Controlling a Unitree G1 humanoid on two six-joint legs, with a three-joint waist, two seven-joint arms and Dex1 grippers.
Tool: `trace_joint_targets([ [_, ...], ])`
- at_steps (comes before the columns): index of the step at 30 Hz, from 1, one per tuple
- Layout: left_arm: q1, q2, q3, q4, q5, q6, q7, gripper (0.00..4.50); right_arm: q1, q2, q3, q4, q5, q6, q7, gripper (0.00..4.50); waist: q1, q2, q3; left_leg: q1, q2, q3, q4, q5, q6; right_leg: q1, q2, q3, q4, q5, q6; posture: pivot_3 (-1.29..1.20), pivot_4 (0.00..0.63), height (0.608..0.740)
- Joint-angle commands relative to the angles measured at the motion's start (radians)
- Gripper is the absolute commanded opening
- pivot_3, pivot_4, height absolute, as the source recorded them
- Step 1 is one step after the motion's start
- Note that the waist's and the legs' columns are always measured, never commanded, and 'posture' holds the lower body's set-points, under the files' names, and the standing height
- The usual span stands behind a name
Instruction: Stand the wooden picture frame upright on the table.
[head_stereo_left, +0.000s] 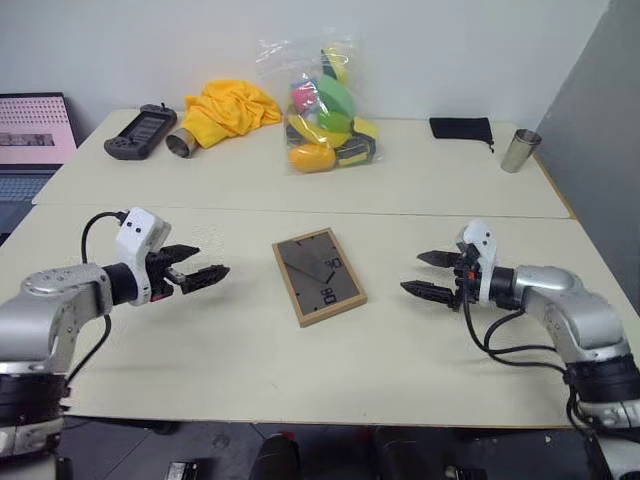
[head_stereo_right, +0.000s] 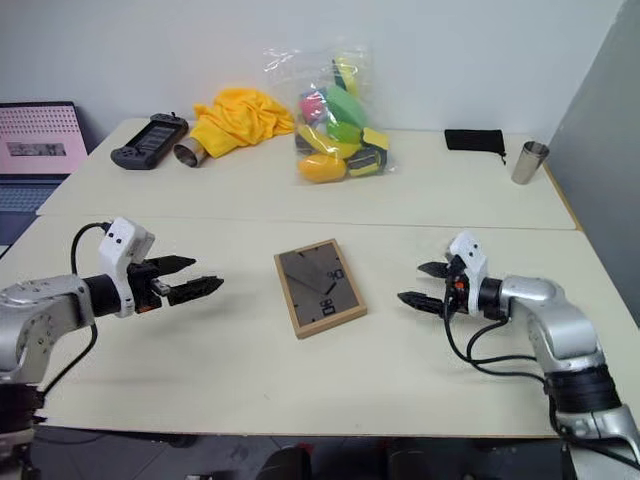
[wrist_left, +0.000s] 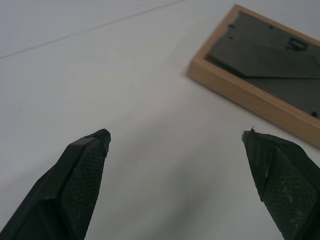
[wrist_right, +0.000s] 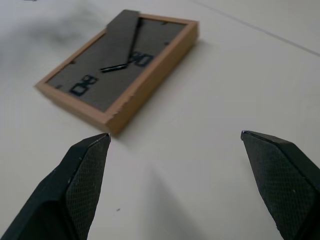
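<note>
The wooden picture frame (head_stereo_left: 318, 276) lies flat, face down, in the middle of the pale table (head_stereo_left: 230, 350), its dark grey back and folded stand facing up. To its left my left gripper (head_stereo_left: 205, 268) hovers open, pointing at the frame with a clear gap between. To the frame's right my right gripper (head_stereo_left: 425, 274) is open too, aimed at it from a short distance. The left wrist view shows the frame's light-wood edge (wrist_left: 250, 95) beyond empty fingers (wrist_left: 80, 185). In the right wrist view the frame (wrist_right: 120, 65) lies ahead of wide-apart fingers (wrist_right: 85, 180).
On the far table stand a clear bag of coloured toys (head_stereo_left: 325, 105), a yellow cloth (head_stereo_left: 228, 108), a black handheld console (head_stereo_left: 140, 132), a metal tube (head_stereo_left: 182, 143), a black pouch (head_stereo_left: 461, 128) and a metal cup (head_stereo_left: 519, 150). A laptop (head_stereo_left: 32, 140) sits at the far left.
</note>
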Motion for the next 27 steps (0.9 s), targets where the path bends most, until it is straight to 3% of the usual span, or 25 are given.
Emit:
trace_joint_targets([
  [1, -0.034, 0.0, -0.01, 0.016, 0.016, -0.037, -0.012, 4.5, -0.053, 0.0, 0.019, 0.057, -0.012, -0.035, 0.05, 4.45, 0.001, 0.0, 0.0, 0.0, 0.0, 0.0, 0.0, 0.0, 0.0, 0.0, 0.0, 0.0, 0.0, 0.0, 0.0, 0.0, 0.15, 0.74],
  [13, -0.056, -0.05, -0.046, 0.039, 0.056, -0.074, 0.017, 4.5, -0.117, 0.058, 0.088, 0.21, -0.126, -0.182, 0.048, 4.45, 0.002, 0.0, 0.0, -0.001, 0.0, 0.0, 0.001, 0.0, 0.0, -0.001, 0.0, 0.0, 0.001, 0.0, 0.0, 0.0, 0.15, 0.74],
  [14, -0.057, -0.057, -0.054, 0.049, 0.064, -0.091, 0.011, 4.13, -0.125, 0.068, 0.097, 0.227, -0.141, -0.199, 0.045, 4.04, 0.002, 0.0, 0.0, -0.001, 0.0, 0.0, 0.001, 0.0, 0.0, -0.001, 0.0, 0.0, 0.001, 0.0, 0.0, 0.0, 0.15, 0.74],
  [18, -0.075, -0.084, -0.074, 0.078, 0.085, -0.127, 0.012, 3.5, -0.146, 0.101, 0.112, 0.295, -0.193, -0.267, 0.029, 3.37, 0.002, 0.0, 0.0, -0.001, 0.0, 0.0, 0.001, 0.0, 0.0, -0.001, 0.0, 0.0, 0.001, 0.0, 0.0, 0.0, 0.15, 0.74],
  [23, -0.113, -0.129, -0.146, 0.148, 0.171, -0.215, 0.04, 2.38, -0.155, 0.159, 0.132, 0.352, -0.242, -0.303, -0.013, 2.13, 0.003, 0.0, 0.0, -0.001, 0.0, 0.0, 0.001, 0.0, 0.0, -0.001, 0.0, 0.0, 0.001, 0.0, -0.001, 0.0, 0.15, 0.74],
  [26, -0.16, -0.204, -0.169, 0.231, 0.203, -0.249, 0.088, 1.66, -0.126, 0.203, 0.159, 0.338, -0.265, -0.322, -0.027, 1.25, 0.004, 0.0, 0.0, -0.001, 0.0, 0.0, 0.001, 0.0, 0.0, -0.001, 0.0, 0.0, 0.001, 0.0, -0.001, 0.0, 0.15, 0.74],
  [27, -0.17, -0.223, -0.173, 0.251, 0.208, -0.255, 0.096, 1.55, -0.119, 0.212, 0.165, 0.337, -0.271, -0.326, -0.032, 1.16, 0.004, 0.0, 0.0, -0.001, 0.0, 0.0, 0.001, 0.0, 0.0, -0.001, 0.0, 0.0, 0.001, 0.0, -0.001, 0.0, 0.15, 0.74],
])
